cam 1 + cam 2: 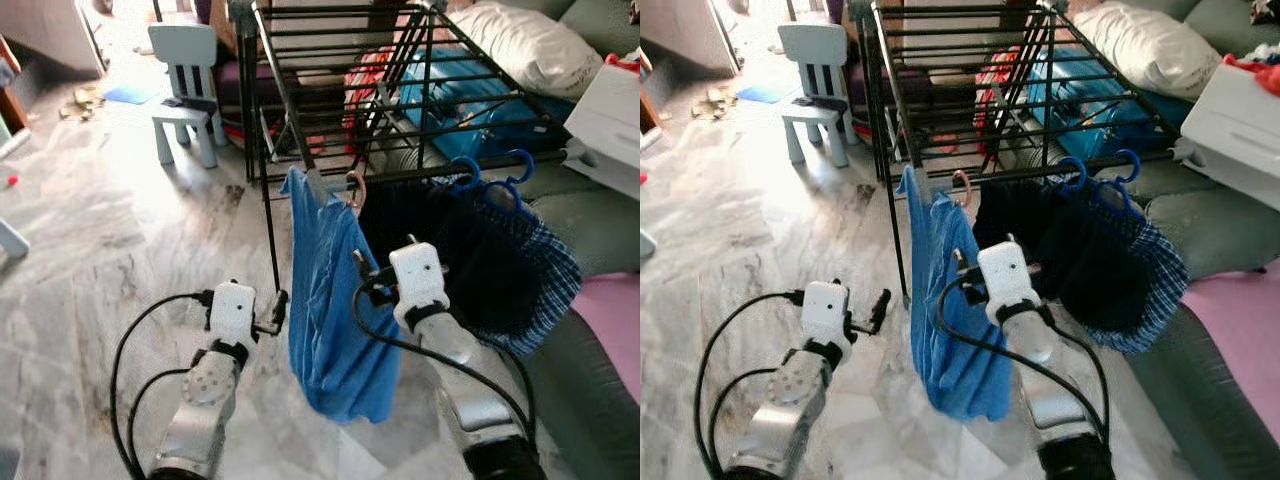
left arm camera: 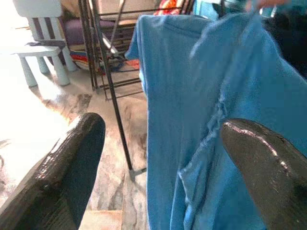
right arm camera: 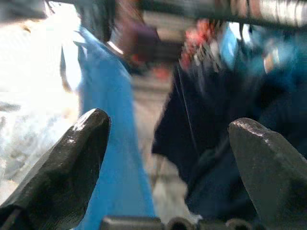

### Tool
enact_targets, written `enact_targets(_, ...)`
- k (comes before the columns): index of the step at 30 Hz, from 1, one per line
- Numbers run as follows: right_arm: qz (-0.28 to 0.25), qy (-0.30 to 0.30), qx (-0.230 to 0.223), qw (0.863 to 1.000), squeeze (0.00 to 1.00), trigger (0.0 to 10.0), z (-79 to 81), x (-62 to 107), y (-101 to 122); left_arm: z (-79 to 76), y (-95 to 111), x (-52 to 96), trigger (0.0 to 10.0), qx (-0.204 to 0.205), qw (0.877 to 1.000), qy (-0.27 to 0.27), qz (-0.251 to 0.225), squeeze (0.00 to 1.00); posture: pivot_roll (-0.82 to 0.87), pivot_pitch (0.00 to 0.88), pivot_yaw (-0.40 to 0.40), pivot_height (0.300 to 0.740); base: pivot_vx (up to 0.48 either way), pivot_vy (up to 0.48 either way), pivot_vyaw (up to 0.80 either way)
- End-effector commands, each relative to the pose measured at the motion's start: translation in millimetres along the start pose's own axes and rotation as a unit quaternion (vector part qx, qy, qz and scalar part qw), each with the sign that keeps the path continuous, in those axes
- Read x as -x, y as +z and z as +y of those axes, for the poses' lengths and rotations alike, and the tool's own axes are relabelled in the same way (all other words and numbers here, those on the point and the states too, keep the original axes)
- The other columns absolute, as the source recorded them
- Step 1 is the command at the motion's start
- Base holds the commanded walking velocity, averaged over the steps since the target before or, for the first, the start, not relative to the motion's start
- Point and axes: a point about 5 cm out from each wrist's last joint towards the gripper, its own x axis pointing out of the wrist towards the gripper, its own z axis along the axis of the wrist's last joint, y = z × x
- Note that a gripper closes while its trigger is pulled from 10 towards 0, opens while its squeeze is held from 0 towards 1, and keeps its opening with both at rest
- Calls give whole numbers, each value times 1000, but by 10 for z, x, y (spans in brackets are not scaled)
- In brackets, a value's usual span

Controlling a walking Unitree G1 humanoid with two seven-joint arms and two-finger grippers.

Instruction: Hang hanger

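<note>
one blue shirt [image 1: 335,320] hangs from the drying rack [image 1: 400,90] on one pink hanger [image 1: 356,187], beside two blue hangers [image 1: 490,180]. the left gripper [image 1: 278,308] and right gripper [image 1: 362,275], both below the rack, have jaws apart, empty.

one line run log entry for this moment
stage: hanger hooked on rack rail, blue shirt hanging | left pincer: open, beside shirt | right pincer: open, by shirt | nothing held

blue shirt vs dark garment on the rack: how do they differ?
The blue shirt is bright plain blue and hangs on a pinkish hanger; the dark garment is near-black and hangs on a blue hanger. The blue shirt hangs at the rack's left end, the dark garment further right. Both hang off the same front rail.
</note>
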Motion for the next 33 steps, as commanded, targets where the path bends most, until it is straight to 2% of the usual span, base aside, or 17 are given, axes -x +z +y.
enact_targets(1,12,0,-19,1000,0,10000,35,5,-37,151,-15,40,10000,-5,1000,25,5,0,55,44,-22,740,0,0,0)
enact_targets(2,-3,5,15,1000,0,10000,3,51,-27,244,-14,102,10000,-6,999,42,-2,0,62,44,-21,740,0,0,0)
enact_targets(3,-5,7,25,1000,0,10000,-11,68,-29,282,-24,128,10000,-6,999,49,-2,0,67,46,-19,740,0,0,0)
enact_targets(6,-1,8,38,999,0,10000,-111,147,-41,415,-72,272,10000,-16,998,66,7,0,68,45,-20,740,0,0,0)
enact_targets(8,8,9,40,999,0,10000,-162,174,-47,444,-88,322,10000,-23,997,70,12,0,71,44,-18,740,0,0,0)
enact_targets(11,30,20,48,998,0,10000,-229,209,-66,483,-78,383,10000,-47,997,59,14,0,70,39,-16,740,0,0,0)
enact_targets(14,40,59,85,994,0,10000,-239,222,-45,544,-67,428,10000,-66,997,34,28,0,76,30,-12,740,0,0,0)
enact_targets(17,53,62,76,994,0,10000,-254,202,-35,593,-86,482,10000,-42,998,31,43,0,88,15,-10,740,0,0,0)
enact_targets(18,61,45,65,995,0,10000,-275,181,-53,619,-111,529,10000,-29,997,40,53,0,90,11,-8,740,0,0,0)
enact_targets(20,81,27,44,995,0,10000,-273,173,-139,633,-160,568,10000,-34,996,52,60,0,100,0,-10,740,0,0,0)
enact_targets(23,83,49,50,994,0,10000,-135,225,-216,601,-218,573,10000,-33,996,60,65,0,107,0,-10,740,0,0,0)
enact_targets(25,66,60,55,994,0,10000,-13,274,-222,518,-233,564,10000,-22,996,62,61,0,105,0,-17,740,0,0,0)
enact_targets(26,62,70,44,995,0,10000,79,293,-235,426,-229,534,10000,-12,997,54,55,0,99,0,-21,740,0,0,0)
enact_targets(29,49,60,61,995,0,10000,79,279,-223,407,-176,485,10000,-23,998,55,33,0,98,0,-22,740,0,0,0)
enact_targets(30,50,47,50,996,0,10000,52,267,-219,440,-159,469,10000,-16,997,68,28,0,91,0,-24,740,0,0,0)
enact_targets(31,54,21,45,997,0,10000,-1,248,-222,524,-153,435,10000,4,994,104,29,0,83,5,-24,740,0,0,800)
enact_targets(33,56,11,38,998,0,10000,-12,242,-225,562,-146,406,10000,8,993,114,30,0,75,13,-23,740,0,0,800)
